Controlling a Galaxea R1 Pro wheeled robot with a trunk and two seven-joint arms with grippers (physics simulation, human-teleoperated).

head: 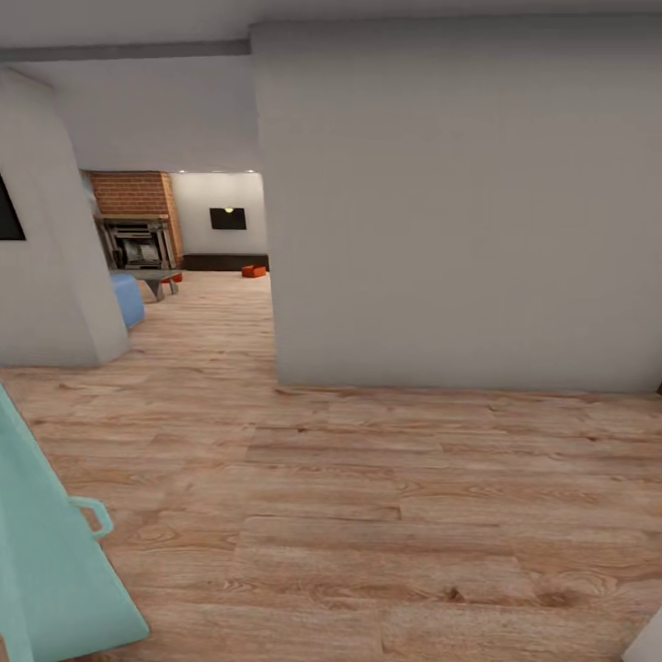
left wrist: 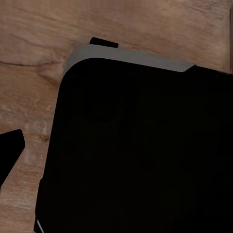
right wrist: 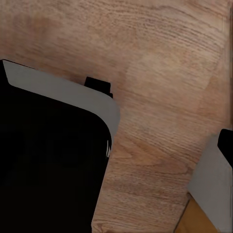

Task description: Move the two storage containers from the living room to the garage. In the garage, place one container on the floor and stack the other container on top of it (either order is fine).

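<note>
Far down the hallway the living room shows beyond the wood-plank floor. Two small orange-red storage containers sit on the floor there: one in front of the low dark bench, the other beside a grey low table. Both are far from me. In the left wrist view my black base sits above the planks, with a dark tip at the frame edge that may be a finger. The right wrist view has the base and a dark piece at its edge. Neither view lets me read the jaws.
A large pale wall juts out ahead on the right, its corner at the passage. A white wall bounds the left side. A teal panel with a handle stands close at lower left. A blue seat and brick fireplace lie beyond.
</note>
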